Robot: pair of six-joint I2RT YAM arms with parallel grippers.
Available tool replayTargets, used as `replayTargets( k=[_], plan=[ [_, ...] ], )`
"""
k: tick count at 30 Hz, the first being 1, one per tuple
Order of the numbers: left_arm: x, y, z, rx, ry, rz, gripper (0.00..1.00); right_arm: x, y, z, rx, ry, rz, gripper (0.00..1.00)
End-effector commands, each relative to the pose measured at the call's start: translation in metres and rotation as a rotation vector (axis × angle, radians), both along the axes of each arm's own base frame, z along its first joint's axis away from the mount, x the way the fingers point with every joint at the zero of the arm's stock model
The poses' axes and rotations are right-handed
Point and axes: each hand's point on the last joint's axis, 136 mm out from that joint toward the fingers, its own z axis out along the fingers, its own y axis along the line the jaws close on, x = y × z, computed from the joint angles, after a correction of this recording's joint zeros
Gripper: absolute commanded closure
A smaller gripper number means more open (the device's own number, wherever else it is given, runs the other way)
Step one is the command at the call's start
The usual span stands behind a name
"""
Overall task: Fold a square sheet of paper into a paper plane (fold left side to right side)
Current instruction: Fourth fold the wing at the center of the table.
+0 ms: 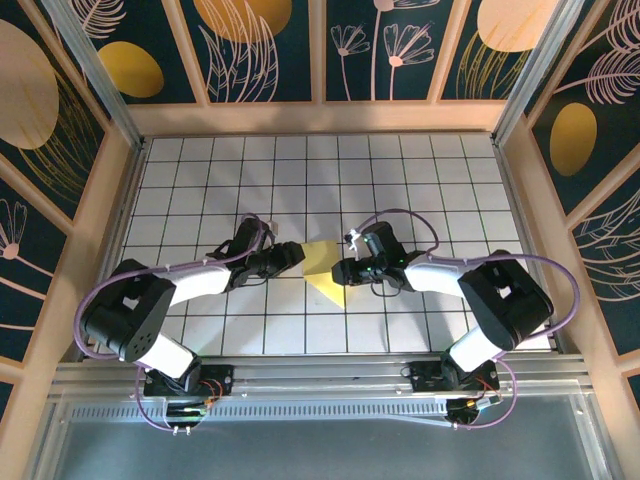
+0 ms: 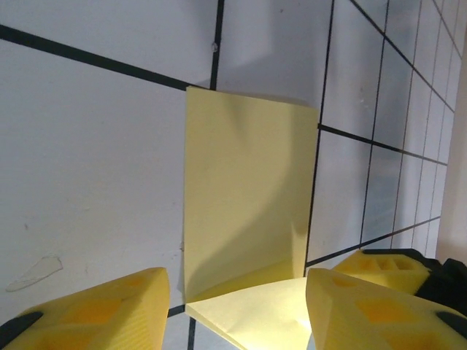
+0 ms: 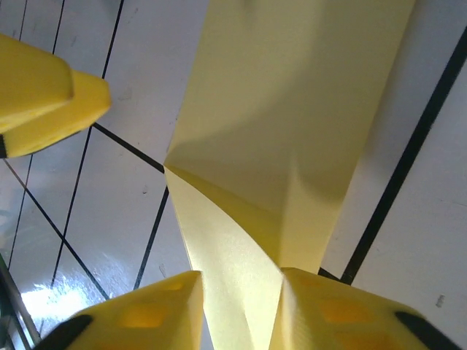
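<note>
Two grippers attend one sheet. From the top external view, we find the square sheet of paper (image 1: 325, 268) at the middle of the gridded table (image 1: 200, 180). It is partly folded to a point toward the near edge, with the left gripper (image 1: 291, 257) and right gripper (image 1: 347, 270) at opposite sides. Jaw gaps cannot be read here. From the left wrist view, the left gripper (image 2: 237, 313) has its fingers (image 2: 102, 306) spread wide and clear of the paper (image 2: 248, 197), whose near flap rises off the table, a lift the overhead view flattens. From the right wrist view, the right gripper (image 3: 237, 313) straddles a raised crease of the paper (image 3: 292, 109), its jaws apart but narrower. We cannot tell whether the pads touch it. We judge the sheet very light, limp, crease-holding, prone to slide and crumple. Hold is best taken by a shallow pinch at a free edge, away from the crease.
</note>
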Motion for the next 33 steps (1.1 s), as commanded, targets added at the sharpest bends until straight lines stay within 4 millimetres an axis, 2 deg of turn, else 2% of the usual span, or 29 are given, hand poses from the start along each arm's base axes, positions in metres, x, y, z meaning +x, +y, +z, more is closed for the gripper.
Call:
replayTargets(
  k=[1,7,14,22,25,33],
  plan=[
    [0.000,-0.003,-0.005,-0.024,0.013,-0.025,0.48,0.002,0.009,0.005,0.021,-0.018,0.029,0.75],
    [0.003,-0.005,-0.007,-0.047,0.020,-0.033,0.46,0.003,0.006,0.008,0.010,-0.023,0.019,1.00],
    [0.008,-0.014,-0.007,-0.079,0.018,-0.060,0.44,0.002,0.000,0.032,0.049,-0.079,0.008,1.00],
    [0.020,-0.030,0.003,-0.123,-0.003,-0.111,0.47,-0.001,-0.006,0.041,0.081,-0.099,-0.013,1.00],
    [0.023,-0.034,-0.006,-0.117,0.012,-0.121,0.49,0.000,-0.008,0.041,0.084,-0.099,-0.019,1.00],
    [0.039,-0.039,-0.015,-0.088,-0.009,-0.129,0.69,-0.002,-0.012,0.039,0.085,-0.088,-0.031,1.00]
  ],
)
